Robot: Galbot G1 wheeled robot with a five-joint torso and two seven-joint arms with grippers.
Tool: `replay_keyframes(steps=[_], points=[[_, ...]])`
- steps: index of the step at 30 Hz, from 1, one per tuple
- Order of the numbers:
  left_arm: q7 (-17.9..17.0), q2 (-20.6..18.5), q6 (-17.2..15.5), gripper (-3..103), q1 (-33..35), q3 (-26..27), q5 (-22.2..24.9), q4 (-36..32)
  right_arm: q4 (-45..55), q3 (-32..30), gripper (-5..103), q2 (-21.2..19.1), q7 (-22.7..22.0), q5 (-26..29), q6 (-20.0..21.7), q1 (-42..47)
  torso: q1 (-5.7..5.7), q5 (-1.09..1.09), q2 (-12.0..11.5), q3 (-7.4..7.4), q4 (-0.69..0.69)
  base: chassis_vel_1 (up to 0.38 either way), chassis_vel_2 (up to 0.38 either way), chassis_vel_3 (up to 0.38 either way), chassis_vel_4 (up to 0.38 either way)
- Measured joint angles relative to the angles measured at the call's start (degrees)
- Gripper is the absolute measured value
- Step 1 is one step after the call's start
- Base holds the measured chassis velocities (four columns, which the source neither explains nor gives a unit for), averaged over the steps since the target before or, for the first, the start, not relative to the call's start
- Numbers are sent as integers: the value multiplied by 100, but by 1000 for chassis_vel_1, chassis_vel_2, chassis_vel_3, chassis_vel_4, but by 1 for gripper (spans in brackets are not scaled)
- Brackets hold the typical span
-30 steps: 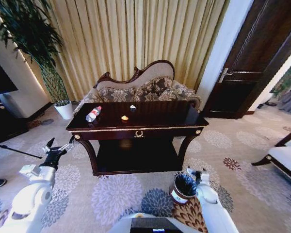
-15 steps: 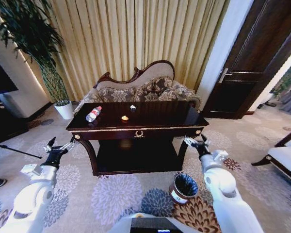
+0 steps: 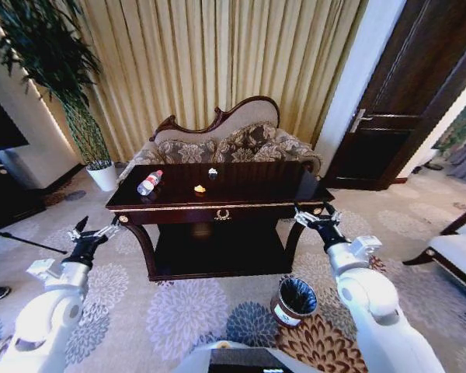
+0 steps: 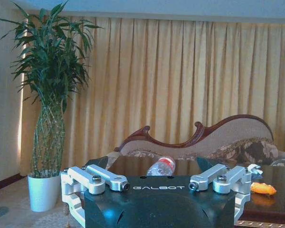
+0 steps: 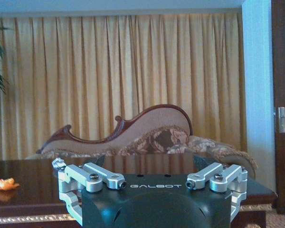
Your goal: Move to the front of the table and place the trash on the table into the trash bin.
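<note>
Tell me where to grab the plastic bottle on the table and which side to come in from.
Grip the bottle across the middle of its clear body, coming down from above. It lies on its side near the table's left end, red cap pointing toward the sofa, so the round body is the widest exposed part. The left tool, open beside that end, is probably the nearer one.

Pretty fancy room here: gold pleated curtains (image 3: 217,70) run floor to ceiling across the whole back wall at 12 o'clock, with a carved wooden sofa (image 3: 233,140) piled with floral cushions right in front of them. Over at 10 o'clock there's a tall leafy plant (image 3: 50,62) in a white pot (image 3: 103,176), and at 2 o'clock a dark wood door (image 3: 415,93) beside a white wall strip. The floor is beige carpet (image 3: 179,311) covered in big purple and grey flower medallions.
</note>
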State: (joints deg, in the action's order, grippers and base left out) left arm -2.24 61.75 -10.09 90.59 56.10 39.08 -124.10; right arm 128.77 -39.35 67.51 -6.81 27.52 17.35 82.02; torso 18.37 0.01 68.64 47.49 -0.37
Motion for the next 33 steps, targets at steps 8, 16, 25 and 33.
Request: replay_keyframes(steps=[8,16,25,33], points=[[-31,-36,-53,100,3,26,3,10,-167,27,100,45,0,-74,-36,-38,0,-1,0,0,0,0,0,0,0],[-21,-21,-44,100,4,-8,-12,-10,-227,63,100,85,0,-104,-86,-32,-2,-1,1,-1,0,-76,62,60,-70],[-7,-9,-18,100,6,-11,-16,13,-238,120,100,116,0,-178,-111,-6,2,-1,-2,2,0,-191,197,191,-185],[-1,46,-5,100,17,-34,-23,22,-254,113,100,104,0,-185,-76,5,2,-1,-2,1,0,-165,178,175,-190]])
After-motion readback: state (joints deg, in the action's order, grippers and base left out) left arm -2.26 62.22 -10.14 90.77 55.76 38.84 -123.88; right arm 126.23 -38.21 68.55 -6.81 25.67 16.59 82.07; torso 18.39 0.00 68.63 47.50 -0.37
